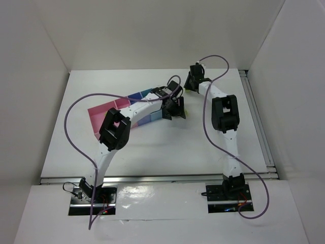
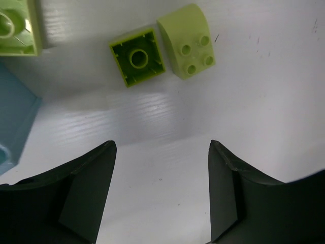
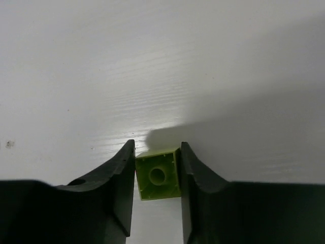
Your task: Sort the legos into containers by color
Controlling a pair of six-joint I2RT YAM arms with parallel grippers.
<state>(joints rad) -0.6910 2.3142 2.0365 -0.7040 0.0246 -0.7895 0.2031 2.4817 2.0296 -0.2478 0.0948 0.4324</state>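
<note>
My right gripper (image 3: 157, 144) is shut on a yellow-green lego (image 3: 158, 176), hollow underside facing the camera, over the white table. In the top view it (image 1: 193, 81) is at the back middle. My left gripper (image 2: 161, 145) is open and empty above bare table. Ahead of it lie an upside-down yellow-green lego (image 2: 138, 57), a rounded studded one (image 2: 188, 41) touching it, and a third (image 2: 18, 25) at the top left. In the top view the left gripper (image 1: 172, 109) hangs at the right end of the containers (image 1: 104, 116). No dark green legos show.
A light blue bin corner (image 2: 14, 118) is at the left of the left wrist view. The row of bins runs diagonally from the pink end at the left to the blue ones (image 1: 137, 95) under the left arm. White walls enclose the table.
</note>
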